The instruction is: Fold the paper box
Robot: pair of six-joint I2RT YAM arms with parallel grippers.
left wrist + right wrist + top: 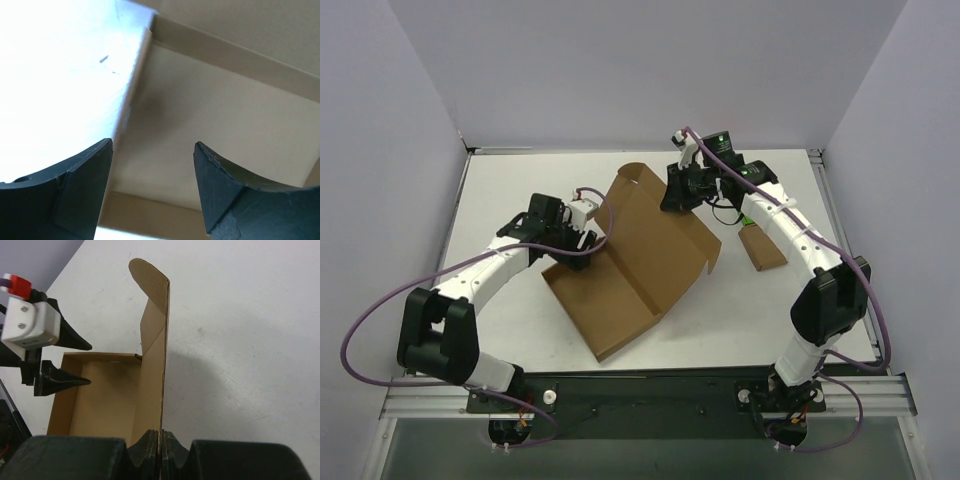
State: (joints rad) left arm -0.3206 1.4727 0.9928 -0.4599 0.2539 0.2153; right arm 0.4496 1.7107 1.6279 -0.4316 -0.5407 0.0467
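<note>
While the paper box [630, 260] lies near the middle of the worktop [510, 190], between the two arms, it looks only partly formed. The overhead view shows a partly folded brown box with several creases. Its near part has low standing walls, and its far right part is lifted.

The right hand [160, 442] is clamped tight on the edge of that lifted panel. Its own camera shows the panel standing upright, with a rounded tab [147, 272] at the far end still sticking up untucked. Beside the panel, low walls already rise from the floor on the far and left sides, so a shallow tray has begun to take shape.

The left hand [152, 147] sits at the box's left edge with its fingers spread apart and nothing between them. Whether it touches the cardboard cannot be told.

By this reading the task is in its early-to-middle part. Some creases are bent and one panel is raised. The tabs still need tucking, the raised panel still needs folding down, and the box remains open. A small brown block [761, 248] lies apart to the right, untouched.
</note>
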